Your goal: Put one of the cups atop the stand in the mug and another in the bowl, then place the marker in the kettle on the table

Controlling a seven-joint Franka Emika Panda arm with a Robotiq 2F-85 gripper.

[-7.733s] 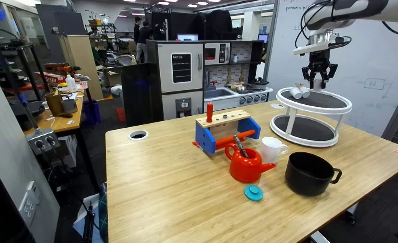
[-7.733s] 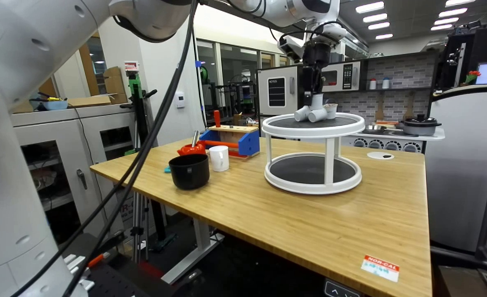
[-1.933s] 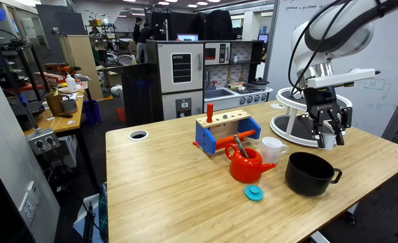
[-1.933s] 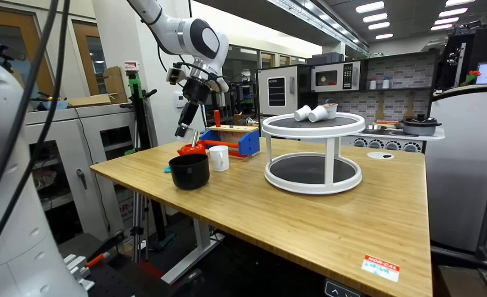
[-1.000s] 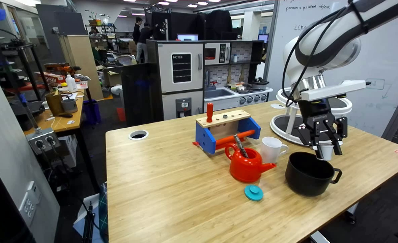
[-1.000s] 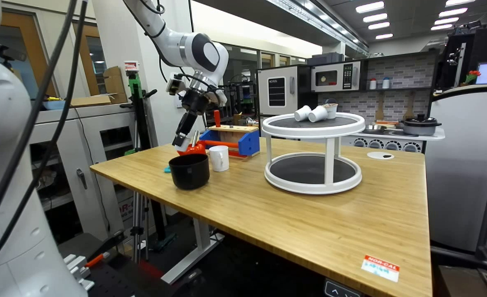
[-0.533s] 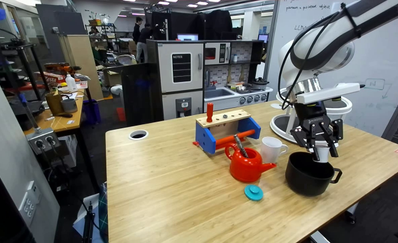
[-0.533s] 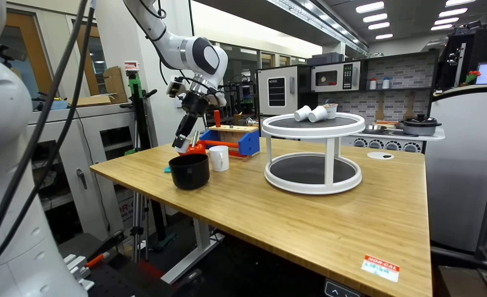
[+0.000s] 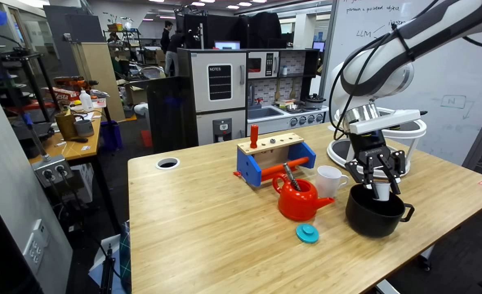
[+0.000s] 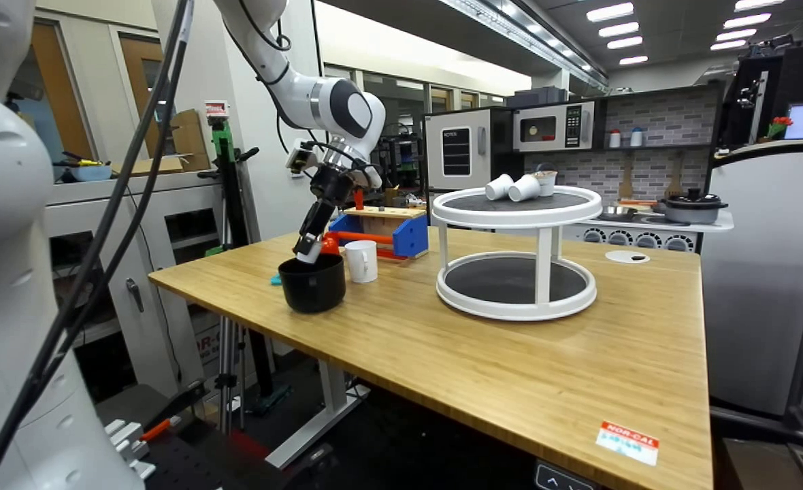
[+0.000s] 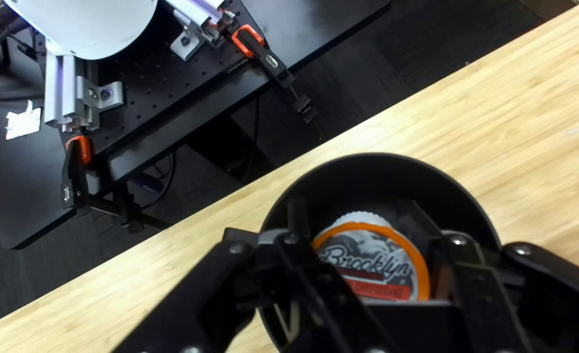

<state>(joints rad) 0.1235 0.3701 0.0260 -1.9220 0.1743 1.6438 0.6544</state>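
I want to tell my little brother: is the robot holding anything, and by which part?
Yes, the gripper holds a small white cup by opposite sides of its body, printed top facing the gripper.

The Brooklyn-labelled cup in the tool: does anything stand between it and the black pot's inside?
Nothing visible does. The tool holds the Brooklyn-labelled cup at the mouth of the black pot, within its rim in the wrist view. The pot's floor beneath is hidden.
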